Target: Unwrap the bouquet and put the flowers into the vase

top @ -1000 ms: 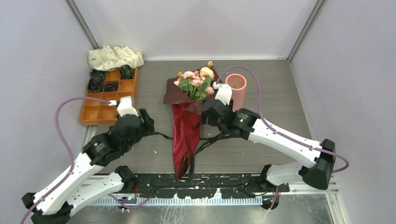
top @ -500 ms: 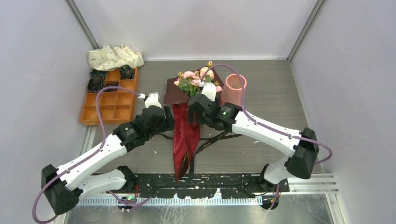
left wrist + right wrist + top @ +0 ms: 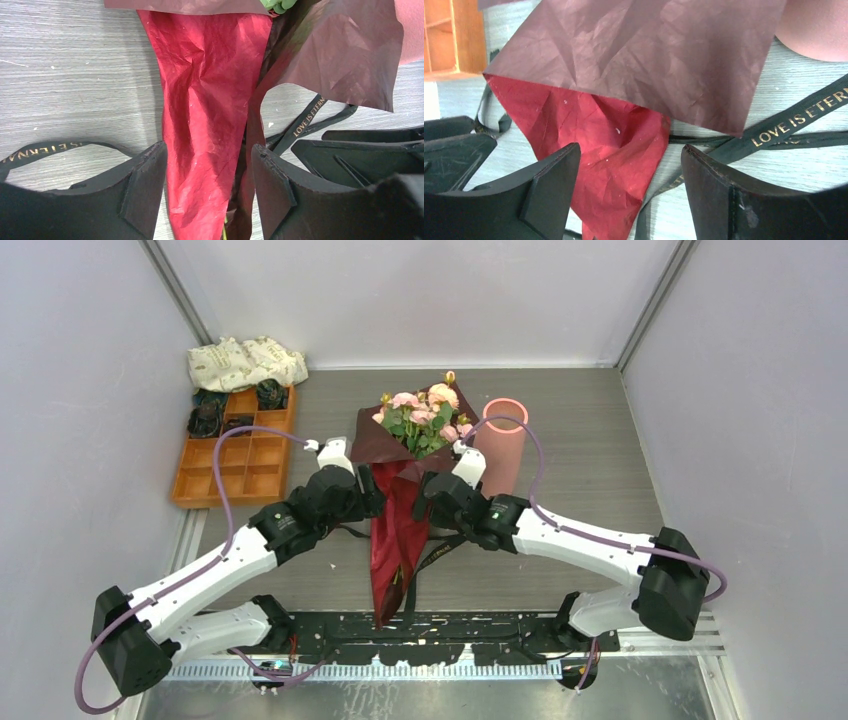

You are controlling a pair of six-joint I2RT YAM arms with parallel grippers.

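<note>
- The left gripper (image 3: 371,488) has its jaws wide apart with nothing clamped; in its wrist view the crinkled red paper cone of the bouquet (image 3: 210,100) runs down between its two black fingers (image 3: 145,185)
- The right gripper (image 3: 426,490) is also spread apart and holds nothing; a point of the red paper (image 3: 594,135) lies between its fingers, under a flat dark maroon sheet just ahead of it
- The two grippers face each other across the bouquet (image 3: 398,530), which lies flat on the worktop
- The pink and peach rose flowers (image 3: 422,415) with green leaves sit at the wrap's open end, beyond both grippers
- The plain salmon-pink cylinder vase (image 3: 503,438) stands upright beyond the right gripper, just beside the flowers
- A black ribbon with gold lettering (image 3: 796,119) lies in loose strands beside the right gripper, and another strand (image 3: 45,149) curls by the left one
- The worktop (image 3: 590,440) is grey with a fine wood grain and a few pale specks
- Beyond the left gripper sit an orange compartment tray (image 3: 232,480) and a cream patterned cloth bundle (image 3: 245,362)
- Plain pale grey walls (image 3: 420,300) close in the worktop on three sides
</note>
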